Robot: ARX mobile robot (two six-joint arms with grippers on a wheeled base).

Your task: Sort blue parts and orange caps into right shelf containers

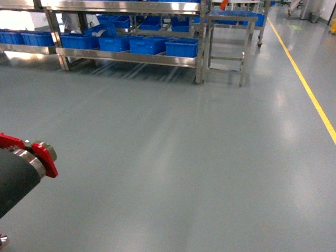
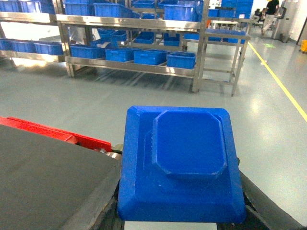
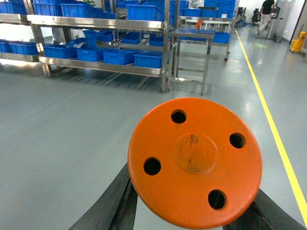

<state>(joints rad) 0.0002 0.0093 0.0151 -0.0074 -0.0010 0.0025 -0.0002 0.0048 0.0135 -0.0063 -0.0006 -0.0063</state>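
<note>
Orange cap (image 3: 194, 167): we see matt plastic, smooth, with dark scuffs on its centre disc.
Blue part (image 2: 181, 165): we see smooth plastic, faintly sheened.
Shelf (image 1: 131, 56): brushed, shiny metal.
Crates (image 1: 181, 48) on the shelf: blue plastic.
Floor (image 1: 184, 157) before the shelf: smooth grey, softly reflective.

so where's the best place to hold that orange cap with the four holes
By its thin rim, fingers closing from opposite sides. The orange cap is a flat round disc, so its edge gives two facing surfaces. The dark fingers beneath it look to be holding it about that way.
</note>
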